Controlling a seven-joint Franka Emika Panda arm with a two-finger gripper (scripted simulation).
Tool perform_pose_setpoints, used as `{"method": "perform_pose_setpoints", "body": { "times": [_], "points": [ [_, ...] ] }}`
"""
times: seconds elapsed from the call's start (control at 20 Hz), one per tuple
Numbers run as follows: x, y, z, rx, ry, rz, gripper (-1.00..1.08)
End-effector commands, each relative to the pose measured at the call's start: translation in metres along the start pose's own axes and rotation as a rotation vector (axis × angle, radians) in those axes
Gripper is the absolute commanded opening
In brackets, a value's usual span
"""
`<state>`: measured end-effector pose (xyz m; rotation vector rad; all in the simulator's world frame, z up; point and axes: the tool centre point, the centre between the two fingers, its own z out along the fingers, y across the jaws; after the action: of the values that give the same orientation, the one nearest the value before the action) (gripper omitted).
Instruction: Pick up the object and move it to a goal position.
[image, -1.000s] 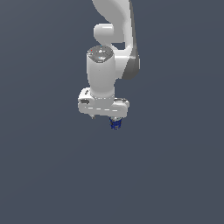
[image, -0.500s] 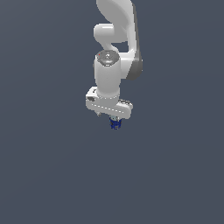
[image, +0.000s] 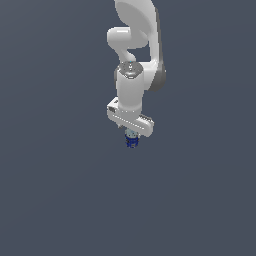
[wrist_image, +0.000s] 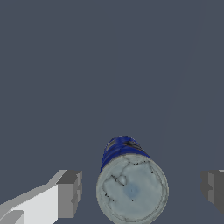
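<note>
Can (wrist_image: 131, 186) stands upright between the jaws, long axis along the approach, pads (wrist_image: 69, 193) clear of it at 9 and 3 o'clock, jaws wide and holding nothing, arm (image: 132, 90) directly above.

Exterior view faces the arm (image: 135, 75) from well back; wrist view looks down, close. Both share the can (wrist_image: 129, 179).
</note>
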<state>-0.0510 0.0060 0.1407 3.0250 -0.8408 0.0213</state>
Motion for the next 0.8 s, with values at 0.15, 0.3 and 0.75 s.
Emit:
{"method": "perform_pose_setpoints", "body": {
  "times": [0.15, 0.3, 0.75],
  "points": [
    [-0.016, 0.0, 0.009, -0.001, -0.007, 0.102, 1.0],
    [-0.023, 0.0, 0.012, -0.002, -0.01, 0.141, 1.0],
    [-0.031, 0.0, 0.016, -0.003, -0.013, 0.19, 1.0]
  ]
}}
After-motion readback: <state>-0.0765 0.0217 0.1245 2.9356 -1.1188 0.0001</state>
